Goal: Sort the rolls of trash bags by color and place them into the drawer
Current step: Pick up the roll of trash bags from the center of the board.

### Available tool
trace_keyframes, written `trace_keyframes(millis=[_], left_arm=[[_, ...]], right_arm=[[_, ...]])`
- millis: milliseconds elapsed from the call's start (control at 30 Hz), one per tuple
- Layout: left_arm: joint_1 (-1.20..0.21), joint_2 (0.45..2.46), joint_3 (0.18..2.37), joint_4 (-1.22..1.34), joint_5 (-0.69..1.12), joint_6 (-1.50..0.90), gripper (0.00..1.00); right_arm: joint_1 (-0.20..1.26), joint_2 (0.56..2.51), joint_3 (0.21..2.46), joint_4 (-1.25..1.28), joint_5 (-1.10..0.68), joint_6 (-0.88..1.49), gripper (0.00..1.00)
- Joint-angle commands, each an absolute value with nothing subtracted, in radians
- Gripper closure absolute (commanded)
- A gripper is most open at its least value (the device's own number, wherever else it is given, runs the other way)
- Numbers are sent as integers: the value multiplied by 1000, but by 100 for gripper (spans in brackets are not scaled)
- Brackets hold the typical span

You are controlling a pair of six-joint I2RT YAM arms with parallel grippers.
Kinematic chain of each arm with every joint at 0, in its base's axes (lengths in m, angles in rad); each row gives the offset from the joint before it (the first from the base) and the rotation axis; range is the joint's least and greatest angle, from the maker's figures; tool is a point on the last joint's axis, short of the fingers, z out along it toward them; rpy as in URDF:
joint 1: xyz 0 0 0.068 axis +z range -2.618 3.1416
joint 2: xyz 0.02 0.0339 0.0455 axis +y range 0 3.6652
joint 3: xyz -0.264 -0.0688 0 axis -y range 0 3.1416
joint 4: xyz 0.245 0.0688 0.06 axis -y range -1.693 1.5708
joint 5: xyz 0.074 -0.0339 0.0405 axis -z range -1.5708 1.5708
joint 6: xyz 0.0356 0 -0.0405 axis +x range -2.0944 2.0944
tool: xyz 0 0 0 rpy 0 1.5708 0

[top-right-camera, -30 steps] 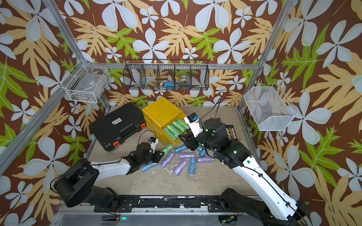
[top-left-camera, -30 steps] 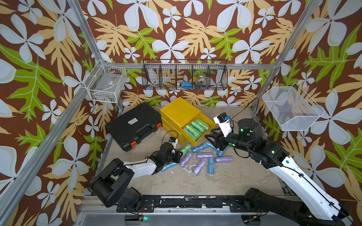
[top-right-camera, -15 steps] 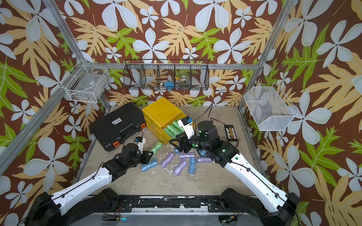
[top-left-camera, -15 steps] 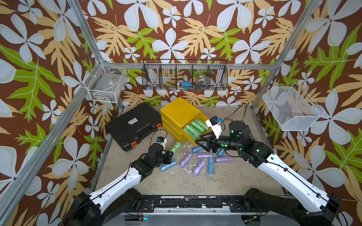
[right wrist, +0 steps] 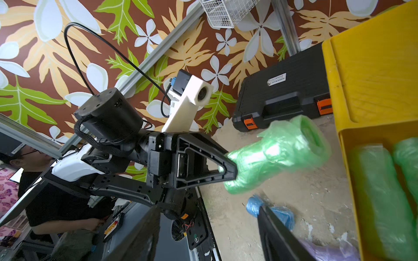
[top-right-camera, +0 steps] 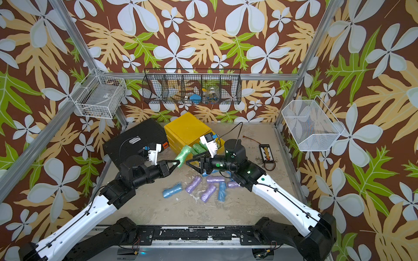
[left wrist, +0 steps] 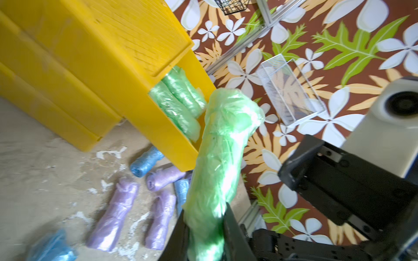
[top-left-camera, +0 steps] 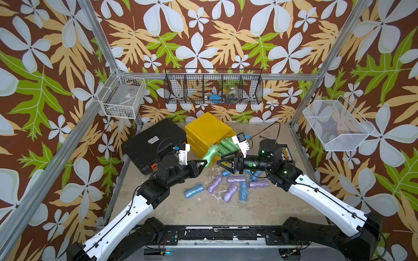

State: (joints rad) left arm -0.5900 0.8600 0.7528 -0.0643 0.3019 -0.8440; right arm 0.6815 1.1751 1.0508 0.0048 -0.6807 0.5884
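1. The green roll [top-left-camera: 209, 154] is pinched by its lower end in my left tool [top-left-camera: 203, 162], which is clenched on it. It tilts up off the desk [top-left-camera: 192, 214], free end just beside the open drawer [left wrist: 158, 133].
2. That drawer shows only green rolls [top-left-camera: 227, 144], lying side by side.
3. My right tool [top-left-camera: 222, 160] is released and empty, jaws spread, facing the roll at close range.
4. Blue rolls [top-left-camera: 193, 190] and lilac rolls [top-left-camera: 214, 184] lie scattered on the desk, unsorted.
5. I read this as delivering a green. Next I'd clear the drawer's front wall, lay the roll parallel to the others and let go, keeping the two tools from colliding.
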Motion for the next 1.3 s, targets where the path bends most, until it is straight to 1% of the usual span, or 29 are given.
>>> trace_keyframes(millis=[0, 133, 267, 400, 633, 933, 1100, 1133, 1167, 1200, 1233, 1267], left_arm=[[-588, 857, 726, 123, 426, -1005, 93], [-588, 843, 672, 257, 465, -1106, 93], [-588, 825, 635, 318, 461, -1145, 93], [-582, 795, 627, 318, 424, -1151, 93], [-577, 775, 633, 329, 399, -1161, 93], [-577, 809, 601, 462, 483, -1264, 91], [-577, 813, 589, 486, 498, -1282, 90], [-577, 813, 589, 488, 501, -1285, 89], [-577, 813, 589, 492, 502, -1286, 88], [-577, 814, 591, 492, 503, -1287, 86], [-578, 813, 592, 493, 502, -1286, 82], [-577, 814, 595, 490, 502, -1284, 74]], right_arm=[[686, 1196, 1074, 93, -690, 620, 29], [686, 1229, 1123, 62, -661, 604, 29], [686, 1246, 1153, 20, -615, 591, 29], [686, 1246, 1159, -17, -594, 579, 30], [685, 1239, 1154, -7, -597, 588, 31], [685, 1285, 1156, 129, -686, 659, 35], [686, 1318, 1173, 170, -708, 689, 43], [686, 1324, 1178, 175, -712, 693, 46], [685, 1333, 1187, 175, -719, 694, 52], [686, 1341, 1196, 175, -723, 694, 59], [685, 1346, 1202, 176, -724, 694, 63], [685, 1350, 1211, 170, -724, 688, 68]])
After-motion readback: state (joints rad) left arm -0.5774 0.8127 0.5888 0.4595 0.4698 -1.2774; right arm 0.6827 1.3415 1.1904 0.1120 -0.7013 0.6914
